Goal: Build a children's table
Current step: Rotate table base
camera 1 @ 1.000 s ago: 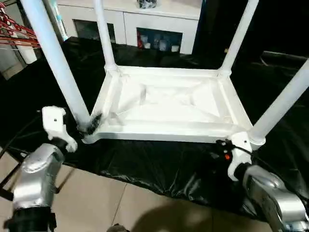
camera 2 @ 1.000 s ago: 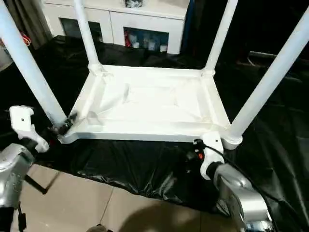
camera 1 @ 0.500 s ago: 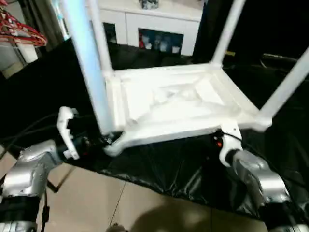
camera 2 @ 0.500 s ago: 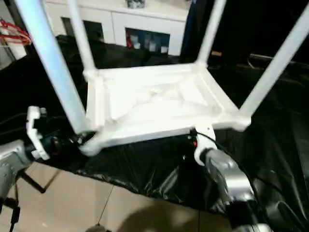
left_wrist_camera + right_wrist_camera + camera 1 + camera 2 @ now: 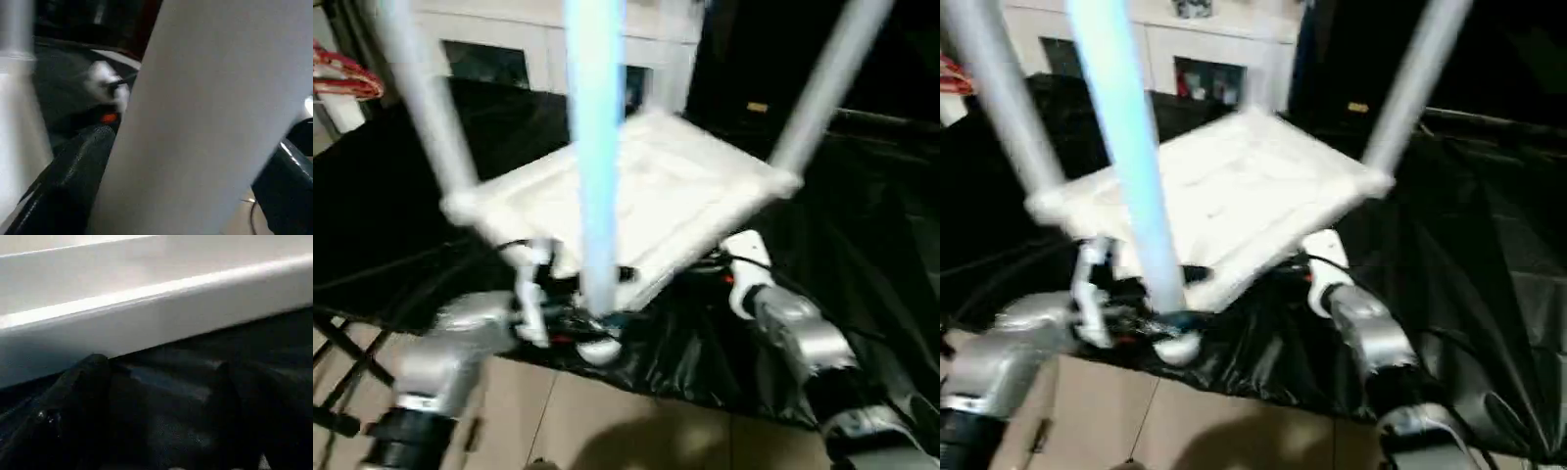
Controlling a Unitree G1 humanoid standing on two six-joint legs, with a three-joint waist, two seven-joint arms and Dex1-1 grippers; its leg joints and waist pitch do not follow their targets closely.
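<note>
The left pincer (image 5: 570, 315) holds the near table leg (image 5: 595, 166) between wide fingers and the right pincer (image 5: 710, 266), also wide, sits under the tabletop (image 5: 646, 201) edge, so the tipped table could slip off and fall.

A black plastic sheet (image 5: 401, 186) is covering a work table across the middle and far part of the scene; it is lying wrinkled and is reflecting light on the right side (image 5: 1489, 294). Beige floor tiles (image 5: 607, 421) are showing at the near edge, with grout lines running between them. A white cabinet (image 5: 529, 49) with glass doors is standing at the far side, behind the sheet; small items are sitting behind its glass, too blurred to identify. Red wire hangers (image 5: 347, 83) are showing at the far left edge. The legs of a black stand are showing over the tiles at the near left.
</note>
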